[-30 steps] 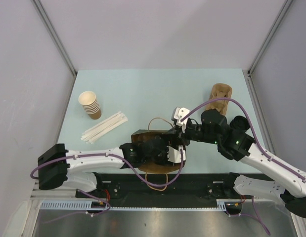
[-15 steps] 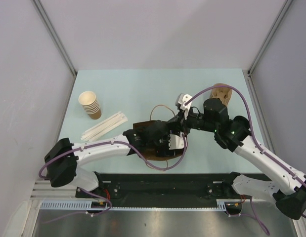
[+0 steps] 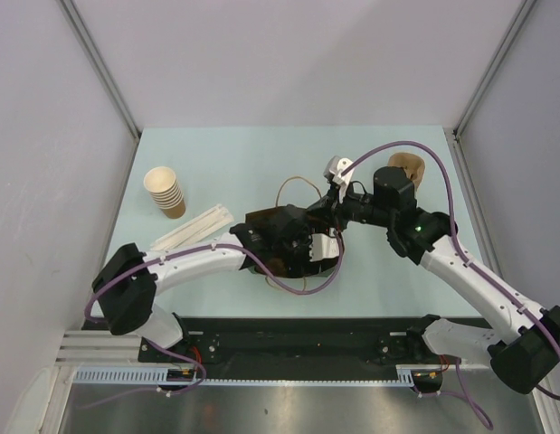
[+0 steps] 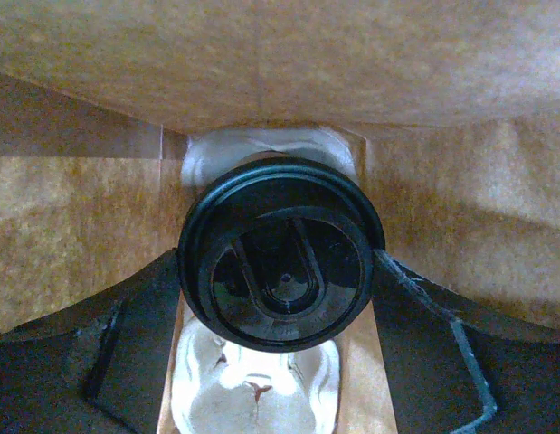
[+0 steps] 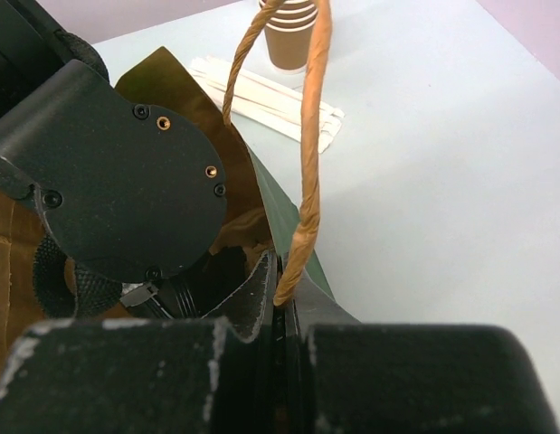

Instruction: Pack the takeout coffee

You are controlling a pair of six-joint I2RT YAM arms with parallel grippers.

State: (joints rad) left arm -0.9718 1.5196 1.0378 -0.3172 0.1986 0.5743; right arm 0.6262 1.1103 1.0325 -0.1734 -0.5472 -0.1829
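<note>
The takeout coffee [image 4: 281, 253], seen from above as a round black lid, sits between my left gripper's [image 4: 280, 298] fingers, deep inside the bag [image 4: 261, 54] with its brown paper walls all round. The left gripper is shut on it. In the top view the left wrist [image 3: 287, 242] reaches into the dark green bag [image 3: 260, 220] and hides the cup. My right gripper [image 5: 284, 303] is shut on the bag's rim [image 5: 270, 199] at the foot of a twisted paper handle [image 5: 308, 163], holding the mouth open. It also shows in the top view [image 3: 334, 220].
A stack of lidless paper cups [image 3: 165, 192] and several paper-wrapped sticks [image 3: 191, 232] lie at the left. A brown pulp cup carrier [image 3: 408, 168] lies at the back right, behind my right arm. The bag's second handle [image 3: 298, 185] loops out toward the back.
Both arms and the bag have shifted away from the near edge toward the table's middle. The left arm stays in the bag's mouth and the right gripper keeps its hold on the rim.
</note>
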